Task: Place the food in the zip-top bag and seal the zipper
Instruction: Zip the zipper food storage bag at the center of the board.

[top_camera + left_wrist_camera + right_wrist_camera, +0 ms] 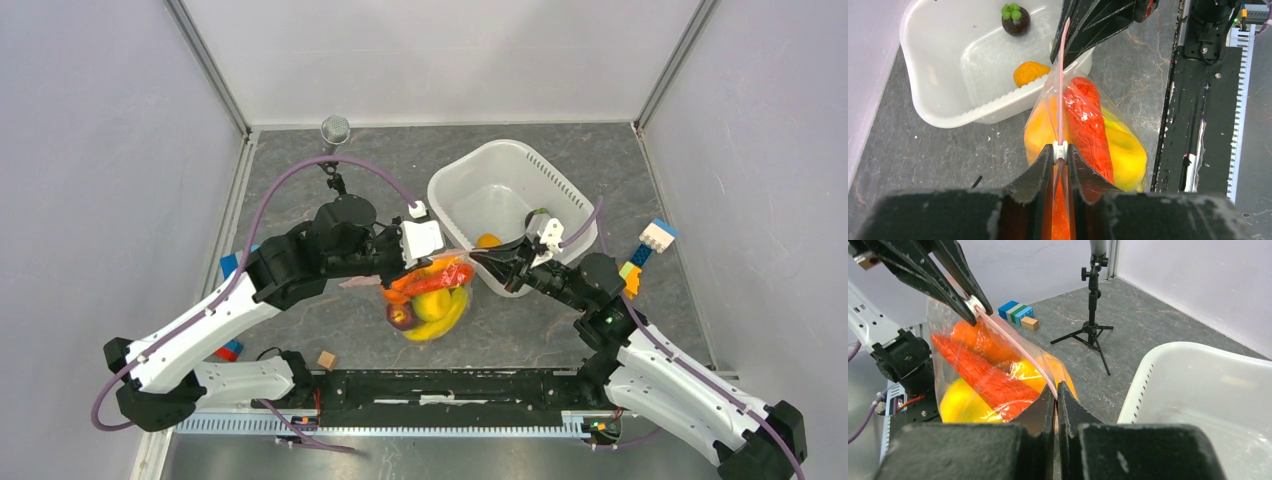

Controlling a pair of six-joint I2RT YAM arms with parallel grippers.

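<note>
Pinched tight at zipper's (1063,85) slider by left gripper (1060,150), right end by right gripper (1056,390); stretched left-to-right, zip-top bag (430,300) hung below.

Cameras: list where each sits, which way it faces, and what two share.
Top external: above, behind the bases, looking down; left arm and right arm hold the zip-top bag.
Left wrist: on the left arm, facing the white tub; left gripper clamps the zipper.
Right wrist: on the right arm, facing the left arm; right gripper pinches the zipper.
Shared: both wrist views show the zipper.
</note>
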